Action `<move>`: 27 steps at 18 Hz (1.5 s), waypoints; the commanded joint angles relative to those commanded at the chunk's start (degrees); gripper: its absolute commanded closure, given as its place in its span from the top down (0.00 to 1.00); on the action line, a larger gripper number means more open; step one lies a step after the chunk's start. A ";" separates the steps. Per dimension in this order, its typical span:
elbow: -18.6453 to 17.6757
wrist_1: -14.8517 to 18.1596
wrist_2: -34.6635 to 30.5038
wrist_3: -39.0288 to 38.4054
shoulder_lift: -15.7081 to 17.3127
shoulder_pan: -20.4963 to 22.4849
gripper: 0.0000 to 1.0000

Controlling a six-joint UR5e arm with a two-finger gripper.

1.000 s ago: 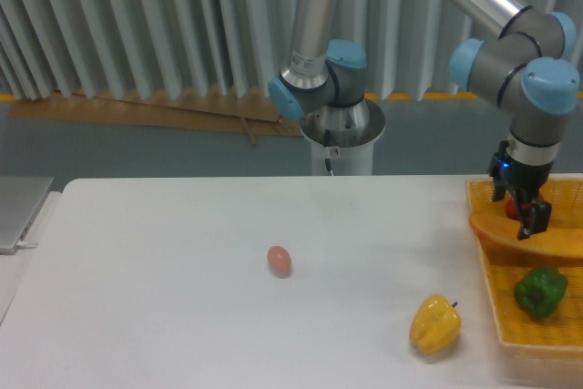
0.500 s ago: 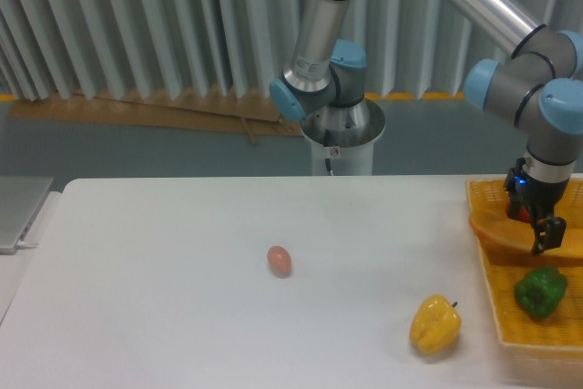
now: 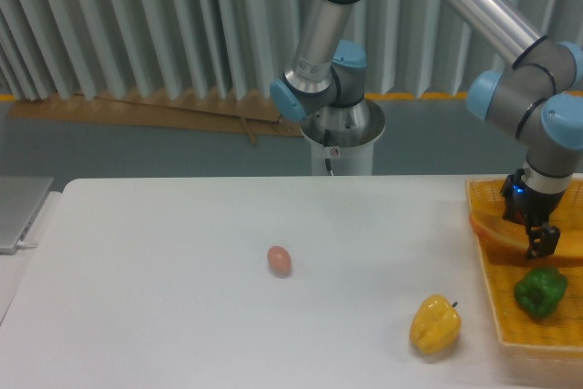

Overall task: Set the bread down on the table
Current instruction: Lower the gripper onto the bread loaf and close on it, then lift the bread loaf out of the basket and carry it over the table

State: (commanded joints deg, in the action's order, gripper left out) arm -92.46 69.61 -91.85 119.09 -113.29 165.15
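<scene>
**End effector down on the bread inside the basket, lift not yet made**

The end effector (image 3: 537,236) points straight down over the basket (image 3: 510,330) at the right edge of the desk (image 3: 182,316). Its dark fingers straddle the bread (image 3: 496,230), one showing in front of the loaf. They are spread, not pressed together, but contact on the far side is hidden, so I cannot tell for sure whether they are pinched on it.

The bread lies across the basket's far half, its rounded left end poking over the basket's left rim toward the desk. It seems to rest on the rim and the basket contents, which is likely why it sits a bit tilted. Grasp point is right of the loaf's visible middle; the long left end may sag or swing on lift.

A green pepper (image 3: 541,291) sits in the basket just nearer the front edge than the end effector, close enough to be nudged.

Out on the desk: yellow pepper (image 3: 434,323) near the front edge just left of the basket, small pinkish egg (image 3: 279,261) around the middle. White surface between the two looks like a sensible drop zone.

Task judged at the grasp stage; the bread is still in the basket.
</scene>
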 joint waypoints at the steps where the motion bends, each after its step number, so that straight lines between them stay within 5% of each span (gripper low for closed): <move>1: 0.00 0.09 0.00 0.00 0.00 0.00 1.00; 7: 0.09 0.09 -0.18 0.26 0.18 -0.17 1.00; 9: 0.79 0.18 -0.26 0.35 0.35 -0.09 0.66; 15: 0.97 0.44 -0.79 0.70 0.62 -0.09 0.37; 22: 2.37 0.96 -2.11 -0.61 0.97 -0.79 0.36; 27: 3.42 4.30 -1.85 -6.49 4.65 -4.82 0.36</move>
State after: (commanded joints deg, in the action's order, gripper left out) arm -89.03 73.91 -93.69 112.60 -108.64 160.32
